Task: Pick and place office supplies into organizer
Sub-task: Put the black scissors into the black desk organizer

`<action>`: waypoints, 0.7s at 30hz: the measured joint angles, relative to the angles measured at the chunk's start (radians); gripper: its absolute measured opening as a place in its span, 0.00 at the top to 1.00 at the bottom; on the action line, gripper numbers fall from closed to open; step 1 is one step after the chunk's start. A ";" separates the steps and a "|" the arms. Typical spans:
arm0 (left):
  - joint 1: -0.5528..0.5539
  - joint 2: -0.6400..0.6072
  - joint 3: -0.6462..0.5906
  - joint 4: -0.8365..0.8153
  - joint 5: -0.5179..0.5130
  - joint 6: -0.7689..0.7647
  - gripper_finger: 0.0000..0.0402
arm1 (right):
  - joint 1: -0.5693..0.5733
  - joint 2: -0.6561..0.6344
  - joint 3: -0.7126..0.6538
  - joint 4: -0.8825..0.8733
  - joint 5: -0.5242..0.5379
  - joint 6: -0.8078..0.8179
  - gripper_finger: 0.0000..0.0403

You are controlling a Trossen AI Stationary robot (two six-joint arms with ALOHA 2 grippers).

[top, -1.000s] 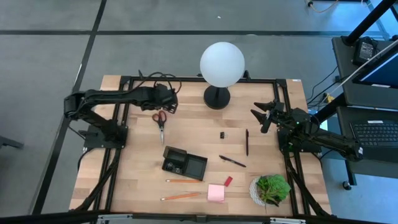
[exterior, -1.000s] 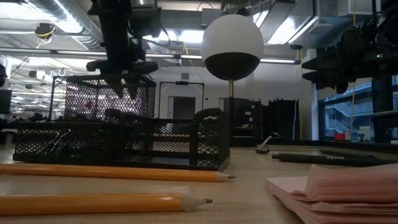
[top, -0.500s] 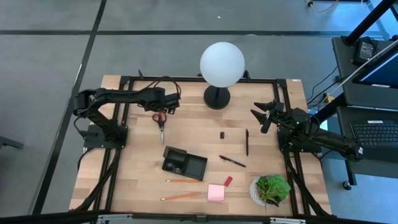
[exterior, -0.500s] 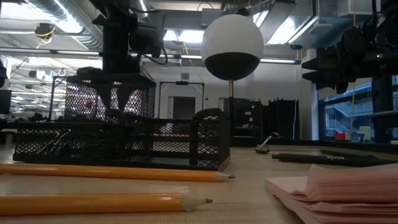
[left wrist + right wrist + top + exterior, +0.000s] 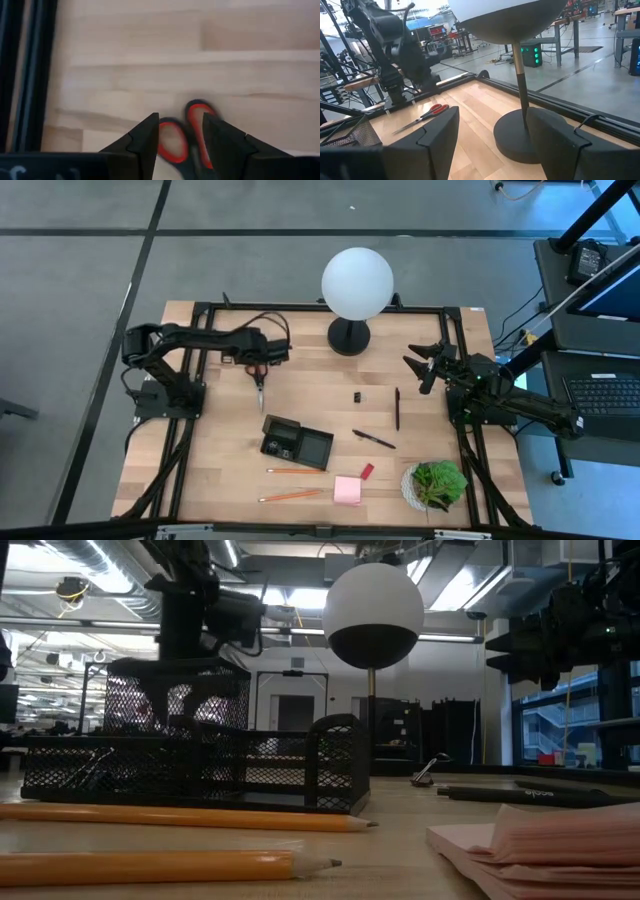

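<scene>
The left tool [image 5: 180, 137] hangs low over the scissors [image 5: 185, 137], fingers narrowly apart astride the red handles to pinch them; the right tool [image 5: 428, 366] waits wide.

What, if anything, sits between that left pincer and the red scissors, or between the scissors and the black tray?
Nothing visible does. The left pincer is right over the scissors' red handles, its fingers either side of one loop. Only bare table lies between the scissors and the organizer.
</scene>
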 joint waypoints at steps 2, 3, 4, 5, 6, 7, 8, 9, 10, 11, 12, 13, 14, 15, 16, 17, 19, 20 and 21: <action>-0.008 0.000 -0.041 0.010 0.002 -0.067 0.65 | 0.000 0.000 0.000 0.000 0.000 -0.001 0.41; -0.013 0.000 -0.064 0.024 0.008 -0.094 0.66 | 0.000 0.000 0.000 0.000 0.000 -0.001 0.41; -0.018 0.000 -0.084 0.043 0.016 -0.113 0.66 | 0.000 0.000 0.000 0.000 0.000 -0.001 0.41; -0.024 0.000 -0.101 0.062 0.022 -0.131 0.67 | 0.000 0.000 0.000 0.000 0.000 -0.001 0.41; -0.029 0.000 -0.114 0.080 0.023 -0.151 0.67 | 0.000 0.000 0.000 0.000 0.000 -0.001 0.41; -0.034 0.000 -0.125 0.098 0.023 -0.166 0.67 | 0.000 0.000 0.000 0.000 0.000 -0.001 0.41; -0.036 0.000 -0.133 0.118 0.022 -0.174 0.68 | 0.000 0.000 0.000 0.000 0.000 -0.002 0.41; -0.038 0.000 -0.139 0.142 0.018 -0.176 0.68 | 0.000 0.000 0.000 0.000 0.000 -0.003 0.41; -0.040 0.000 -0.143 0.171 0.011 -0.177 0.69 | 0.000 0.000 0.000 0.000 0.000 -0.003 0.41; -0.042 0.000 -0.144 0.192 0.007 -0.177 0.69 | 0.000 0.000 0.000 0.000 0.000 -0.003 0.41; -0.044 0.000 -0.144 0.206 0.001 -0.177 0.70 | 0.000 0.000 0.000 0.000 0.000 -0.003 0.41; -0.045 0.000 -0.144 0.224 0.000 -0.177 0.70 | 0.000 0.000 0.000 0.000 0.000 -0.003 0.41; -0.049 0.000 -0.144 0.241 0.000 -0.176 0.70 | 0.000 0.000 0.000 0.000 0.000 -0.003 0.41; -0.050 0.000 -0.144 0.251 -0.002 -0.173 0.71 | 0.000 0.000 0.000 0.000 0.000 -0.003 0.41; -0.053 0.000 -0.144 0.256 -0.003 -0.171 0.71 | 0.000 0.000 0.000 0.000 0.000 -0.004 0.41; -0.057 0.000 -0.144 0.260 -0.003 -0.171 0.72 | 0.000 0.000 0.000 0.000 0.000 -0.004 0.41; -0.064 0.000 -0.144 0.264 -0.009 -0.178 0.72 | 0.000 0.000 0.000 0.000 0.000 -0.004 0.41; -0.070 0.000 -0.144 0.263 -0.023 -0.184 0.73 | 0.000 0.000 0.000 0.000 0.000 -0.004 0.41; -0.076 0.000 -0.144 0.263 -0.035 -0.193 0.73 | 0.000 0.000 0.000 0.000 0.000 -0.004 0.41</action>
